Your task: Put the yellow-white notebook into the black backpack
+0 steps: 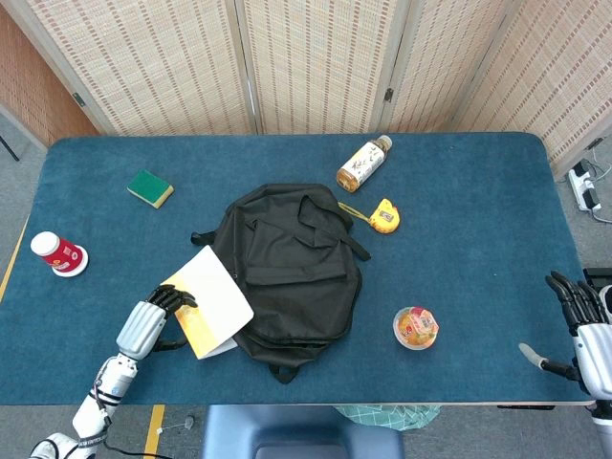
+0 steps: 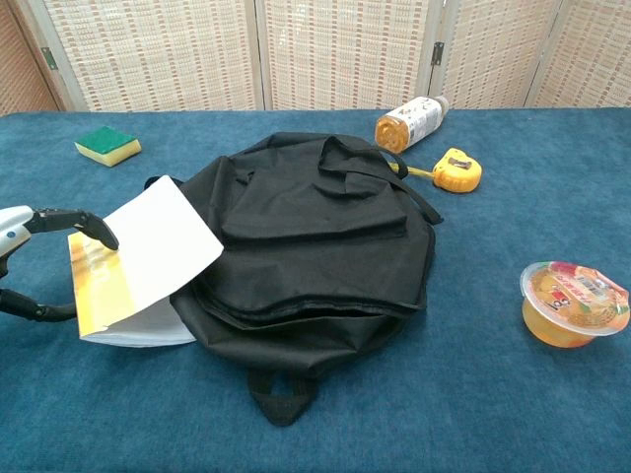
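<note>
One flat notebook [image 2: 138, 261] (yellow-edged) — left hand [image 1: 153, 320] holds it against soft backpack [image 2: 315, 236].

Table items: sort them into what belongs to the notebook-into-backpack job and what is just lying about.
Part of the job:
yellow-white notebook, held by the left hand
black backpack

Lying about:
green sponge
red cup
bottle
yellow tape measure
jelly cup
The right hand rests idle at the table's edge.
</note>
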Robot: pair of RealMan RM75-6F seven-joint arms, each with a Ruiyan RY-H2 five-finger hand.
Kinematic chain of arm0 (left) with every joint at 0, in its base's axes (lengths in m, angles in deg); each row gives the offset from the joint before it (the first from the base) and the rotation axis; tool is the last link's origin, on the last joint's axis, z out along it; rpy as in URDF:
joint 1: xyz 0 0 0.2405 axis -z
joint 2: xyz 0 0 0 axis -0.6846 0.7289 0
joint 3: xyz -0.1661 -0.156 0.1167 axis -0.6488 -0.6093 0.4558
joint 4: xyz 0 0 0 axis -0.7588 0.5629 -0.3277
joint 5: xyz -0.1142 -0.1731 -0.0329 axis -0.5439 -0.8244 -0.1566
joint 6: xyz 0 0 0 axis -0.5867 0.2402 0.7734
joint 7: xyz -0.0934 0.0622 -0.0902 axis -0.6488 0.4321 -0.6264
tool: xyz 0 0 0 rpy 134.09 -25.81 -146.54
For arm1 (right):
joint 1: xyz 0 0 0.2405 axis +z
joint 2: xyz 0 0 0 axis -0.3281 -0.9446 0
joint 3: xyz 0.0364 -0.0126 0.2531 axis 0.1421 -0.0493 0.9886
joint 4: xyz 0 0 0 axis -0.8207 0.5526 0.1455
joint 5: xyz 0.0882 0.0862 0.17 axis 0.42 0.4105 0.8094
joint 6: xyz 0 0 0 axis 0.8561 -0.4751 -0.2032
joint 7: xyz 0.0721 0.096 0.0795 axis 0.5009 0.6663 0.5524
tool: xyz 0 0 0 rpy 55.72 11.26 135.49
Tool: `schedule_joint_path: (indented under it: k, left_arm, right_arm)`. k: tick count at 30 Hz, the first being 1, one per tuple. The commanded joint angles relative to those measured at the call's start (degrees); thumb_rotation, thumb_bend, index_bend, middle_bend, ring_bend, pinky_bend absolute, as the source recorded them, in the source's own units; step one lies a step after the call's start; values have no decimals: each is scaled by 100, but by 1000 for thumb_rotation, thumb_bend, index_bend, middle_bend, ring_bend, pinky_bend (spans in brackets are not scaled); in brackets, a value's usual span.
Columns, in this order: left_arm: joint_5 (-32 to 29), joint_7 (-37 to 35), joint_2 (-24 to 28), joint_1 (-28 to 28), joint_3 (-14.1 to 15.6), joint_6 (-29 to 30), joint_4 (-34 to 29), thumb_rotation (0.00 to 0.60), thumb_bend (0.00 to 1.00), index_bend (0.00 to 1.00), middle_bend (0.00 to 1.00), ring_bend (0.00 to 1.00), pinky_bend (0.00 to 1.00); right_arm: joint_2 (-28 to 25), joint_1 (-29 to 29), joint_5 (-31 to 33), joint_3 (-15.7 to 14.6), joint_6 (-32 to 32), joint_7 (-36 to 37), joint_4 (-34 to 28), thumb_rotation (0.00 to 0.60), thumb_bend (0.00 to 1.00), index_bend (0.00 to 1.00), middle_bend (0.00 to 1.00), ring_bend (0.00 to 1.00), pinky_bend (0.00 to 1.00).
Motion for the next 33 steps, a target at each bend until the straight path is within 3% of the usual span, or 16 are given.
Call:
schedule_joint_path:
  k: [1, 9, 33]
  left_arm:
    - [-5, 0, -49, 15, -18, 31, -2, 600, 283, 409, 362, 300, 221]
    - [-75, -2, -197, 24, -84, 92, 153, 600, 428, 476, 385, 319, 222]
    - [-97, -185, -393, -13, -104, 351, 418, 600, 399, 634, 441, 357, 233]
  right_arm:
    - [-1, -2, -1, -2, 1, 9, 5, 600, 187, 0, 76, 95, 12]
    - [6, -15, 28, 13, -7, 70, 68, 600, 187, 0, 76, 95, 12]
    - [48, 14, 99, 36, 101, 61, 124, 600, 187, 0, 76, 94, 12]
